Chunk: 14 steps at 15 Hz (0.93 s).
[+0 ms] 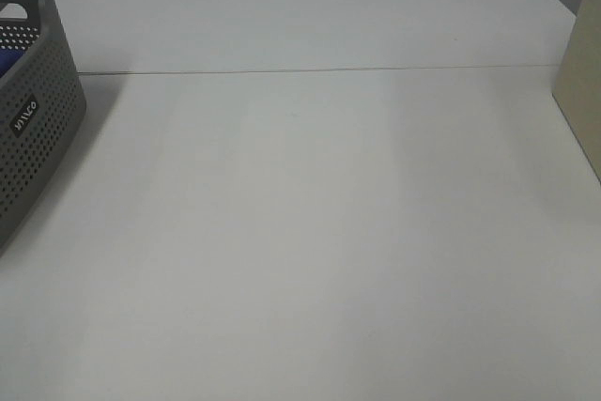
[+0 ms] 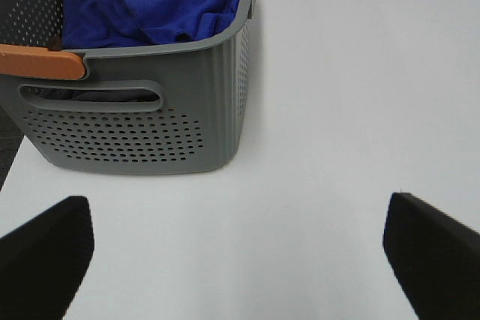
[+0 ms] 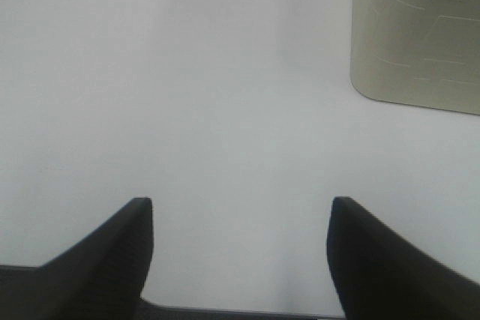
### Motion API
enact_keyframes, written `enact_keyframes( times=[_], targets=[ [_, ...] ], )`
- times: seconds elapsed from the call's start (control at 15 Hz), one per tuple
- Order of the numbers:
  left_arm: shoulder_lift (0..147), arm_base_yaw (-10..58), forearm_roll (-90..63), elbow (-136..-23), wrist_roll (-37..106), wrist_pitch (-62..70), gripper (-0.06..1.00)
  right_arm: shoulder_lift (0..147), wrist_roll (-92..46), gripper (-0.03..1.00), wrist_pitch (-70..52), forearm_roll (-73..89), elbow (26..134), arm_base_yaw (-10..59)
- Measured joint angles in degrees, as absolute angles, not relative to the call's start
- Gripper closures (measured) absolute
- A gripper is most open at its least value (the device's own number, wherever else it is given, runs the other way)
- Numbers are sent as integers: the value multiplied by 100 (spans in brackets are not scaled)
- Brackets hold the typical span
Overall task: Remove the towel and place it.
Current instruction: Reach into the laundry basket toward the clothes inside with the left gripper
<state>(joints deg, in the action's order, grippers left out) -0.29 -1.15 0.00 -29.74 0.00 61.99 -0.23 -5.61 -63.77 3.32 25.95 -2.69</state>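
Observation:
The towel point(image 2: 154, 1) is a crumpled deep blue cloth lying inside the grey perforated basket point(image 2: 142, 121); a sliver of its blue shows through the basket wall point(image 1: 7, 61) at the left edge of the exterior view. My left gripper point(image 2: 236, 249) stands wide open over the bare table, short of the basket, with nothing between its fingers. Over the white table near the beige container, my right gripper point(image 3: 240, 256) is also open and empty. Neither arm shows in the exterior view.
The grey basket point(image 1: 33, 110) has an orange handle piece point(image 2: 41, 61) on its rim. A beige container point(image 1: 582, 82) stands at the table's right edge, seen also as a beige container point(image 3: 416, 31) in the right wrist view. A seam point(image 1: 319, 69) crosses the white table.

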Motion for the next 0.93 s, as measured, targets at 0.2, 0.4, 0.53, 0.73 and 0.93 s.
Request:
enact_keyframes(
  times=[0.2, 0.4, 0.53, 0.73, 0.93],
  targets=[
    [-23, -115, 0, -3031, 367, 6228, -4, -23, -561, 30, -6377, 332, 2595, -269],
    [516, -115, 0, -3466, 1123, 6371, -4, -23, -561, 30, -6377, 332, 2595, -269],
    [1335, -115, 0, -3994, 1885, 6543, -4, -23, -561, 30, -6377, 332, 2595, -269],
    [2555, -115, 109, -4756, 2956, 6692, -4, -23, -561, 30, -6377, 332, 2595, -269],
    [4532, -115, 699, -6234, 4211, 6761, -4, -23, -561, 30, -6377, 332, 2595, -269]
  ],
)
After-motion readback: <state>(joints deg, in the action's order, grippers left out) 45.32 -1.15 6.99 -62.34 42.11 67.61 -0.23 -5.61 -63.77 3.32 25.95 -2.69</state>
